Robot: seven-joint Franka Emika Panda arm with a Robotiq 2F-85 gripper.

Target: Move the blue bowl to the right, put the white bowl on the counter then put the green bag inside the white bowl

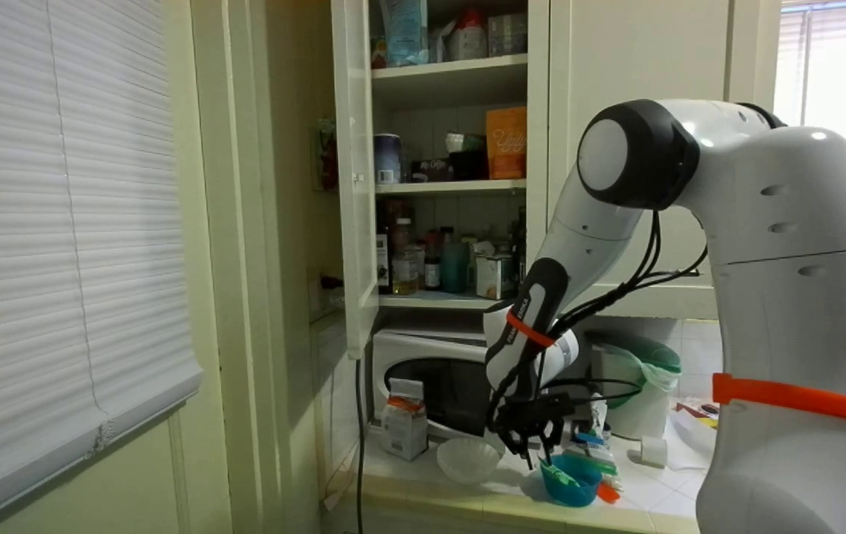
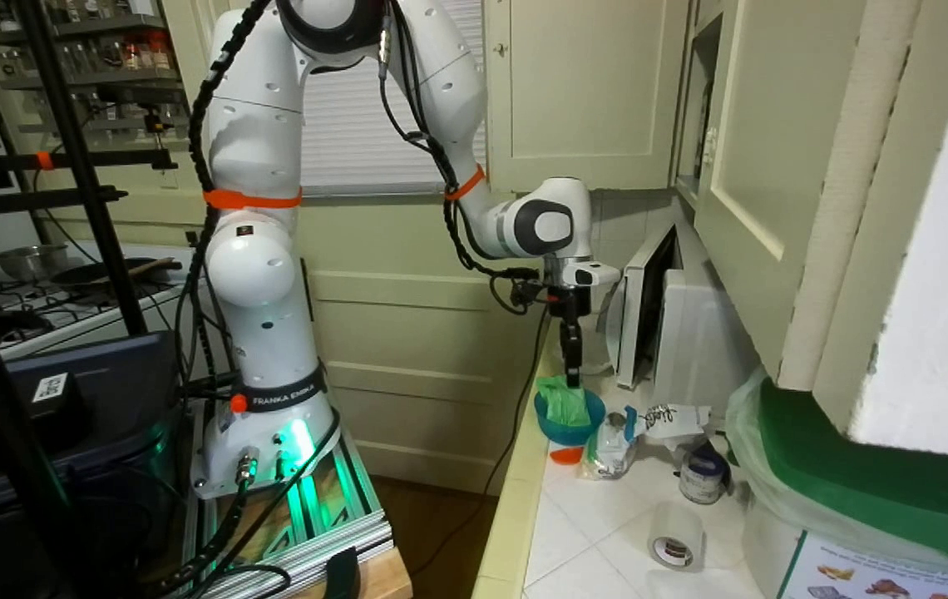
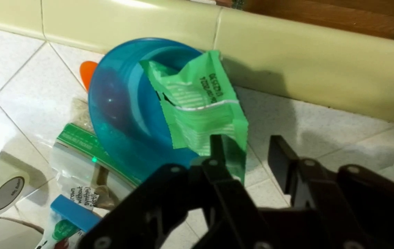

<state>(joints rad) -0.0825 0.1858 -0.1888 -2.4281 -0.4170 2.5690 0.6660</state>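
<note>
Wrist view: the gripper (image 3: 246,145) is hanging above the rim of the blue bowl (image 3: 117,121), its fingers (image 3: 281,166) standing well apart and, as far as I'm seeing, holding nothing. The green bag (image 3: 204,103) is lying in that bowl with its end sticking out over the rim, partly hidden behind a finger. I'm guessing the fingers are straddling this overhang because it is offering the easiest pinch; I'm not making out whether they are touching it.

In an exterior view, the white bowl (image 1: 467,461) is sitting on the counter (image 1: 664,483) in front of the microwave (image 1: 453,393), near the blue bowl, which is standing to its right from this angle. I'm reading both bowl moves as done, leaving the bag's transfer; the bowls are presumably sitting this close to keep the carry short.

In an exterior view, the fingers are pointing straight down towards the bag, overlapping, so their gap is not showing. A clear packet (image 2: 609,449) and a flat orange thing (image 2: 567,456) are crowding the blue bowl's side, which is perhaps why nothing is slanting in low.
</note>
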